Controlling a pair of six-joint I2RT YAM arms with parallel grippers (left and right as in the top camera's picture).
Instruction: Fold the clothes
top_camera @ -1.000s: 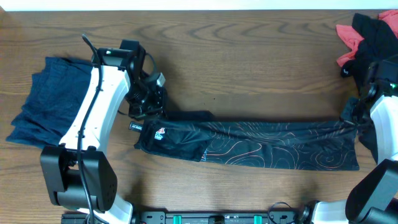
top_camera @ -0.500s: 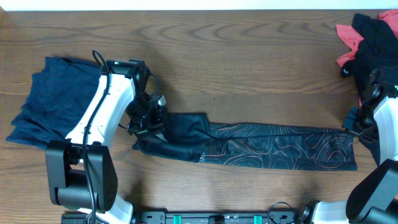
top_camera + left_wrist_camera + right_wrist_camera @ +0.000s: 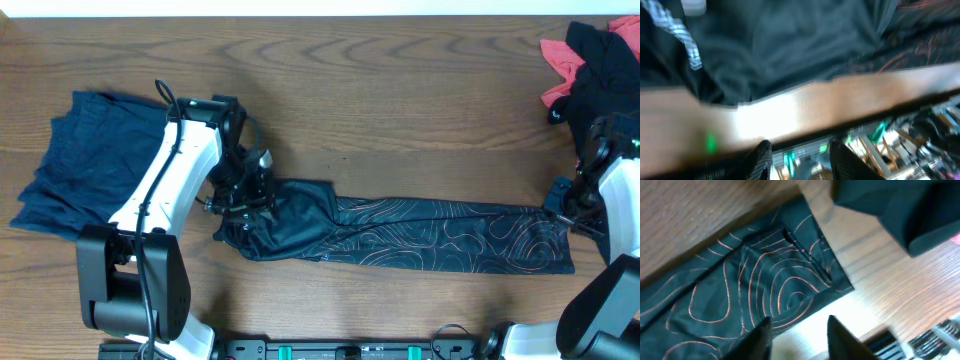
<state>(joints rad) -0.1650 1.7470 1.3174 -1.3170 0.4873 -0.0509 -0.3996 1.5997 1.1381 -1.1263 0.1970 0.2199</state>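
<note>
Jersey (image 3: 430, 235), black with contour lines, stretches across the lower centre, bunched at its left end. Left gripper (image 3: 800, 150) and right gripper (image 3: 799, 327) sit at its ends, jaws released, empty. Navy garment (image 3: 80, 165) left; black-and-coral heap (image 3: 600, 50) upper right.

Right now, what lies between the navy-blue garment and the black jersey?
In the overhead view, the left arm crosses that stretch over bare table; the left tool sits at the bunched end of the black jersey.
</note>
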